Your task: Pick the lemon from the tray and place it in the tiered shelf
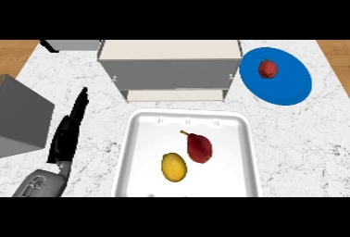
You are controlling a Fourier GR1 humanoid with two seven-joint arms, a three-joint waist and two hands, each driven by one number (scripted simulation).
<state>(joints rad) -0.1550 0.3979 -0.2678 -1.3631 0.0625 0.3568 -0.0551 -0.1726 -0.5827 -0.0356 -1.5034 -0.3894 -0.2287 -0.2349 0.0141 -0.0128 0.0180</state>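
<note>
A yellow lemon (173, 167) lies in the white tray (137, 152), toward its near middle. Right beside it, slightly farther and to the right, lies a dark red pear-shaped fruit (199, 147) with a stem. Beyond the tray stands the beige tiered shelf (171, 60), its lower step (176, 95) facing the tray. My left hand (67, 136) is at the left of the tray, over the counter, fingers straight and pointing away, holding nothing. The right hand does not show.
A round blue plate (284, 85) at the far right carries a small red fruit (267, 68). A grey box (21, 118) stands at the left edge, close to my left hand. Another grey object (71, 45) sits at the far left corner.
</note>
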